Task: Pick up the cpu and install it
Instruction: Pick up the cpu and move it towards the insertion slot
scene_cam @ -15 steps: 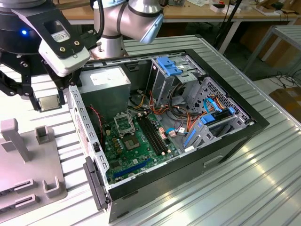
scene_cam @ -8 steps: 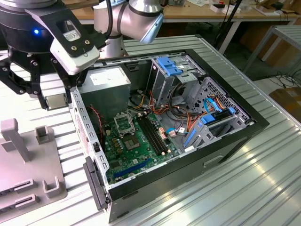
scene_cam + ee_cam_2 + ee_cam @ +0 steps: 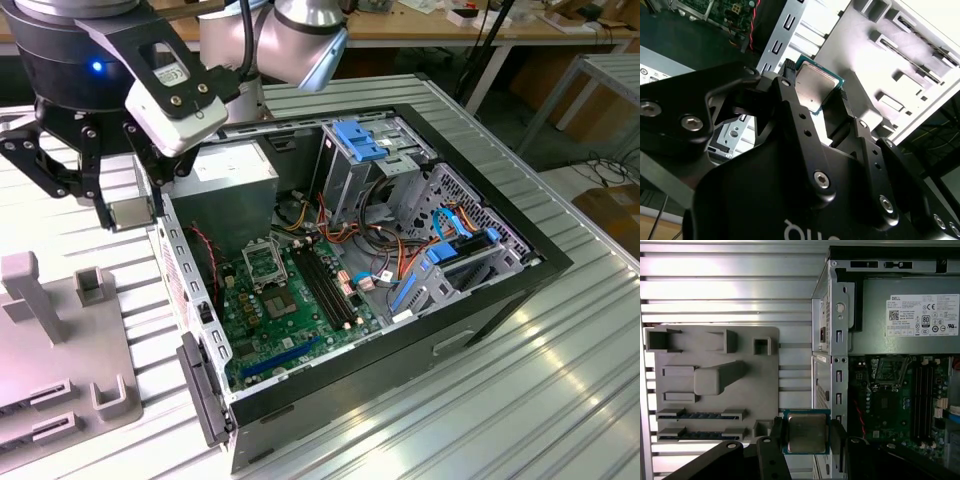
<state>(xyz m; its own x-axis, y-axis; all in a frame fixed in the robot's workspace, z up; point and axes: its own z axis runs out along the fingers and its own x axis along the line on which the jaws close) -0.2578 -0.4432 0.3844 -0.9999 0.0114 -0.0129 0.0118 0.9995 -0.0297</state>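
Ribbed metal tabletop (image 3: 480, 420) underlies the gripper (image 3: 807, 440), clamped on the cpu (image 3: 806, 432) beside the computer case (image 3: 400, 350), at the exterior view's left, apparently mid-carry, the socket (image 3: 888, 369) well apart.

1. In the exterior view, a black round housing (image 3: 70, 50) is seen, with a small blue light (image 3: 97, 67) set into its side.
2. Beside the housing, a rounded silver-grey arm joint (image 3: 300, 30) is shown, and a black cable (image 3: 243, 45) is run between the two.
3. A white boxy camera (image 3: 178, 100) bearing a label is fixed against the housing.
4. Below the housing, the gripper (image 3: 128, 212) is built of flat black links.
5. In the second wrist view, silver socket-head screws (image 3: 821, 179) are set at the link pivots, and white lettering (image 3: 805, 231) is printed on the matte black base.
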